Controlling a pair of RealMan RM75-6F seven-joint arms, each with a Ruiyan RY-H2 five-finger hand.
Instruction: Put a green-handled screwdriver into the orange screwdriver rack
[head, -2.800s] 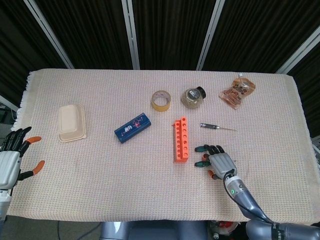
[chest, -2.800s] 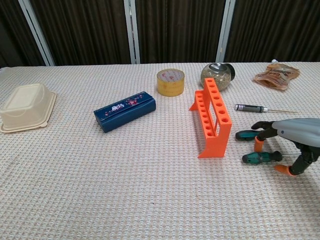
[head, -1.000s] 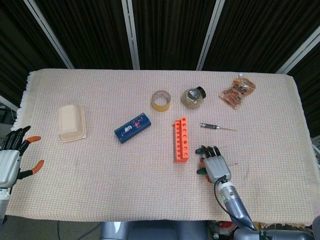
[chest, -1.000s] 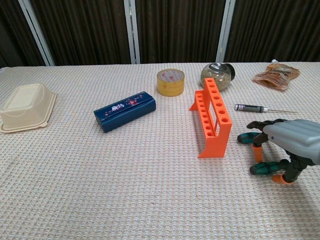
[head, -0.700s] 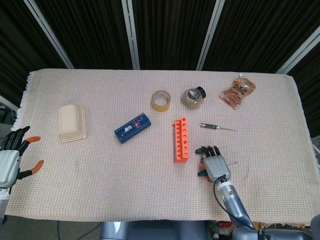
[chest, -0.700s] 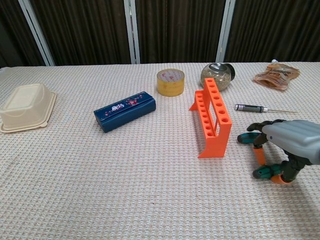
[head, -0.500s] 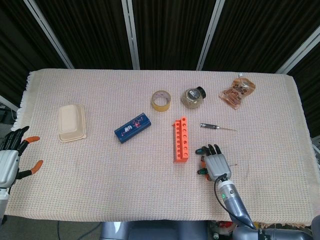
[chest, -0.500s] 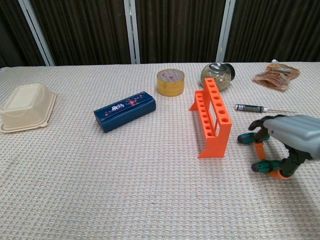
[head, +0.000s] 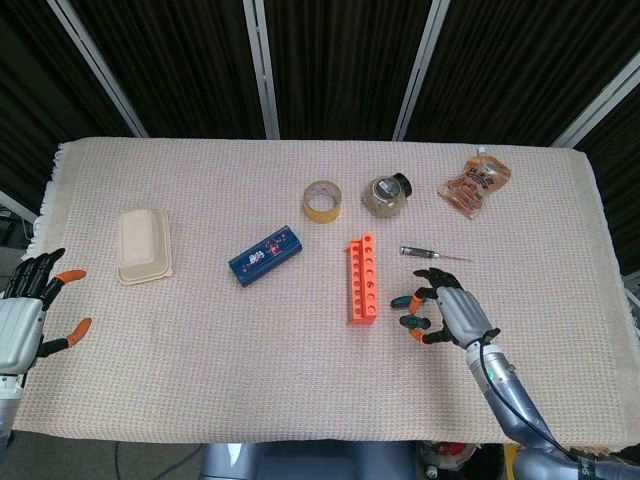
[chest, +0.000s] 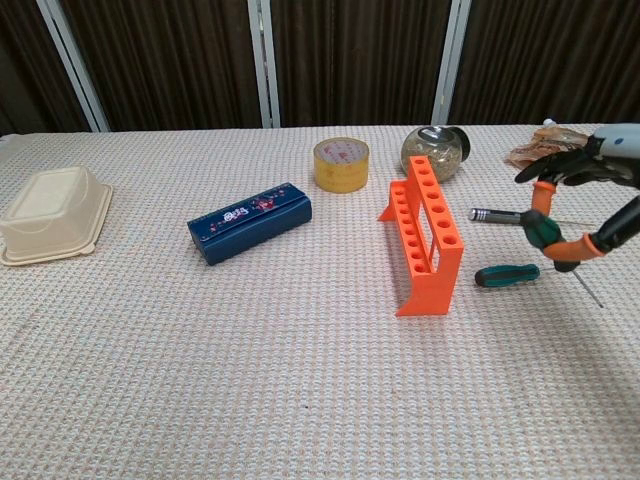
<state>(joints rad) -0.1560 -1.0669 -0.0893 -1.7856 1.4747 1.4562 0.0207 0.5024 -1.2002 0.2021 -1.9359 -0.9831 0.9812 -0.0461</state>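
Green-handled slim screwdriver (chest: 546, 231) pinched in right hand (chest: 585, 205), lifted off counter, shaft angled down. Orange plastic multi-hole rack (chest: 423, 233) just left of hand. Loose pinch may let it pivot, missing a hole.

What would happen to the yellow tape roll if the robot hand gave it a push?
The yellow tape roll lies flat on its round face, so it would probably slide, not roll. The woven cloth looks rough, so it may drag. With its hollow middle, it is likely light.
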